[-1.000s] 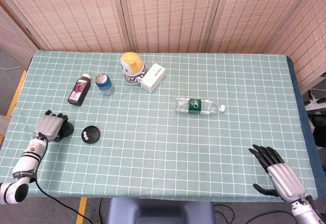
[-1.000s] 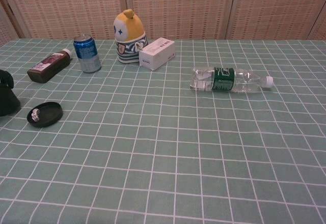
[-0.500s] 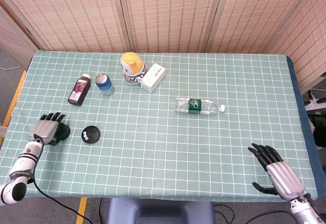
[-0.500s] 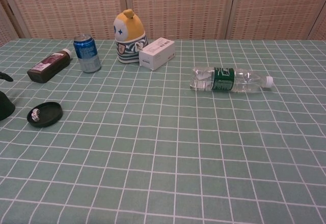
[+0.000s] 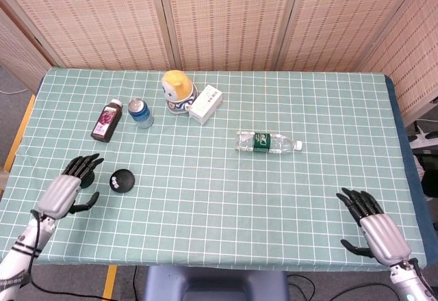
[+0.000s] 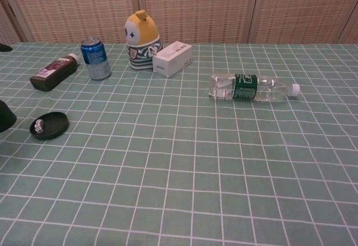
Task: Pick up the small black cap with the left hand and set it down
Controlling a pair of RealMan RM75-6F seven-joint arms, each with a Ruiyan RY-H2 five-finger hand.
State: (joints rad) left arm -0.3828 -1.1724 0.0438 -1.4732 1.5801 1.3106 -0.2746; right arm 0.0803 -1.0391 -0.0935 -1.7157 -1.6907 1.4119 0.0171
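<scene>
From the head view I see my left hand (image 5: 68,188) hovering at the near left edge of the surface (image 5: 226,198), fingers spread wide and holding nothing. The small black cap (image 5: 122,179) lies flat on the green checked cloth just beside those fingertips, not touching them. In the chest view the cap (image 6: 49,125) shows its hollow side up, with a small pale speck or label near its left rim; I cannot tell what that is. Only a dark sliver of the hand shows at the left edge of that view.

My right hand (image 5: 376,229) is well apart from everything, at the near right corner, fingers also splayed and empty.

At the far left there is a dark juice bottle (image 5: 106,120) lying on its side, white cap pointing away from me, the contents dark reddish-brown. Just beside it a blue drink can (image 5: 140,112) stands upright; from above its top looks silver, and I cannot tell whether it has been opened. Next along is a yellow-headed toy figure (image 5: 177,90) with a striped body, upright, and a white carton (image 5: 206,104) touching or almost touching its side, closed.

Toward the middle a clear plastic water bottle (image 5: 268,141) lies on its side with a green label and white cap pointing right; it is capped, and I cannot judge the level inside.
</scene>
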